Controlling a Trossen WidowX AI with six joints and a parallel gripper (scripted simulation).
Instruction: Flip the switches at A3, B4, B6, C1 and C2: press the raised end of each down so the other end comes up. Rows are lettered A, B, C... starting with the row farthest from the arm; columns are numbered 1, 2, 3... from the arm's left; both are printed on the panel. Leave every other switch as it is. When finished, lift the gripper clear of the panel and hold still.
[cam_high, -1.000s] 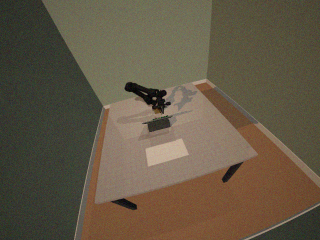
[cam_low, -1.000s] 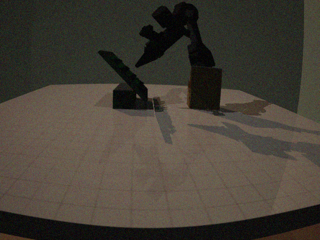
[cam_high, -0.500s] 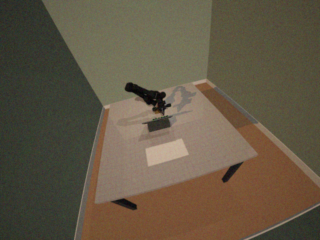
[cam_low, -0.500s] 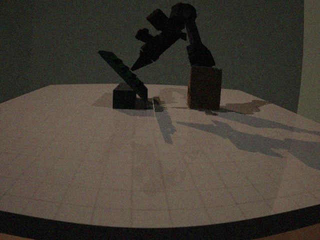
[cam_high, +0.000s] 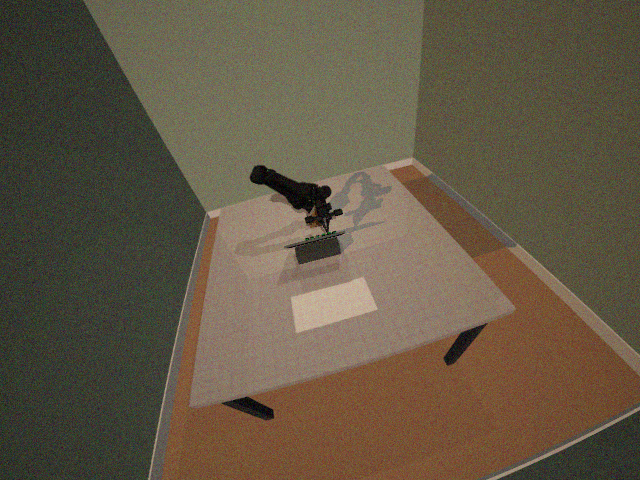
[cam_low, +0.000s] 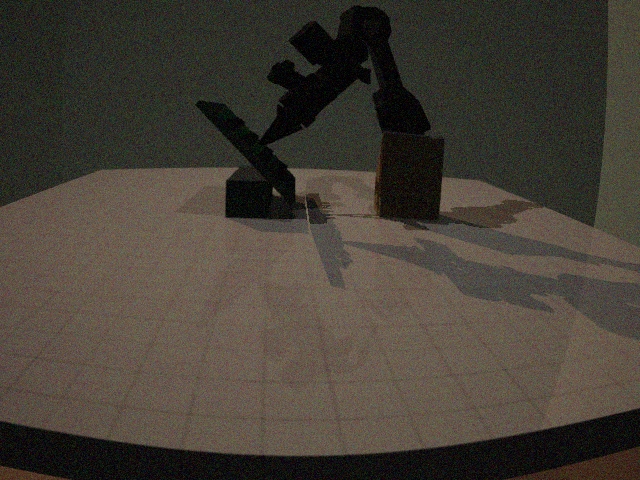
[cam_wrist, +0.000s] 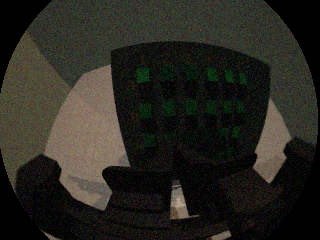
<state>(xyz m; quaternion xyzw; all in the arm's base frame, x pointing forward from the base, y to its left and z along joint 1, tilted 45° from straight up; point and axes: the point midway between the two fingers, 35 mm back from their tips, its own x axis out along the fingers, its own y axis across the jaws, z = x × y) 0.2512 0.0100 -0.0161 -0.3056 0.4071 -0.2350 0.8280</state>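
The dark switch panel (cam_high: 294, 244) (cam_low: 210, 109) (cam_wrist: 121, 67) is tilted, its face toward the arm. Its green-marked switches show in several columns in the wrist view. In row A, the switch at A1 (cam_wrist: 143, 75) looks bright and the one at A3 (cam_wrist: 191, 71) dim. B4 (cam_wrist: 211, 107) and B6 (cam_wrist: 240, 107) show green; C1 (cam_wrist: 148, 140) is fainter. My gripper (cam_high: 327, 232) (cam_low: 261, 143) (cam_wrist: 171, 142) is shut and empty. Its tips are at the panel face, around mid-height; whether they touch is unclear. In the wrist view the fingers cover the lower middle, and C2 is too dark to read.
A dark block (cam_high: 317, 251) (cam_low: 248, 198) stands under and behind the panel. A brown block (cam_low: 410, 175) is beneath the arm's base. A pale rectangle (cam_high: 333, 304) lies on the table beyond the panel. Shadows of the arm and panel cross the table.
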